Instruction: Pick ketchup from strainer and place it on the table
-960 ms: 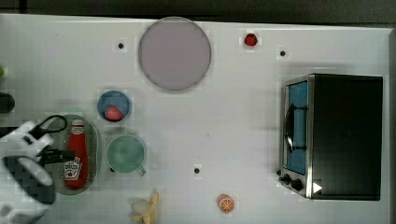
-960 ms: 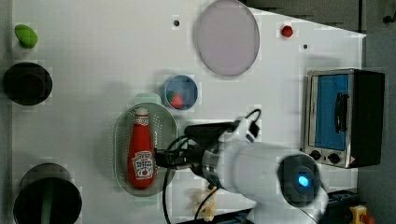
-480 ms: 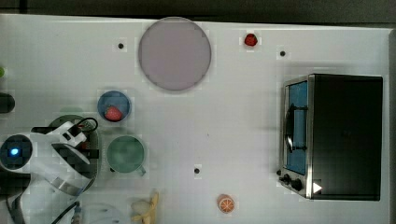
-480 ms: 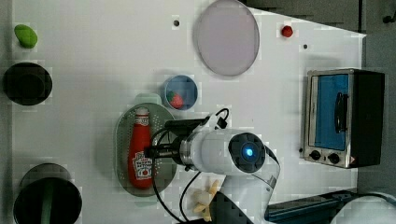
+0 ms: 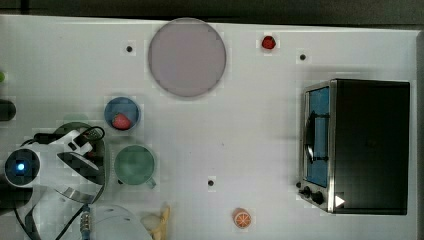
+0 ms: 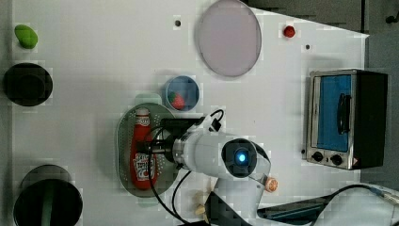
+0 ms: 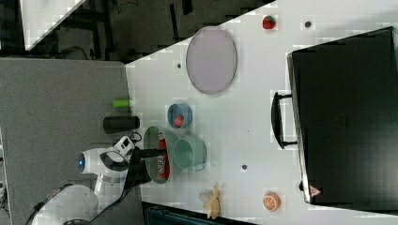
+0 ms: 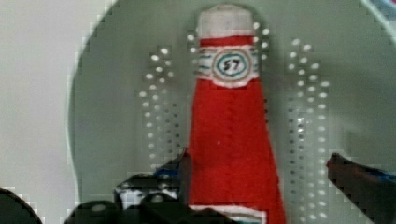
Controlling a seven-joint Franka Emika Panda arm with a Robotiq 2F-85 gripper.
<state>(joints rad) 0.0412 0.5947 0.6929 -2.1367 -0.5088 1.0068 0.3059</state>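
The ketchup, a red squeeze bottle with a white cap, lies flat in the pale green strainer. In the wrist view my gripper is open and straddles the bottle's lower body. One finger is against the bottle's side; the other stands apart from it. The left view shows the ketchup lengthwise in the strainer, with my gripper over its middle. In the top view my arm covers most of the strainer. It stands near the white table's front left corner.
A green handled cup stands right beside the strainer, and a blue bowl holding a strawberry sits behind it. Farther off are a grey-lilac plate, a toaster oven, an orange slice and a banana. Two black cups stand off to one side of the strainer.
My arm has swung over the strainer and come down onto the ketchup, hiding it in the top view. The gripper has stayed open.
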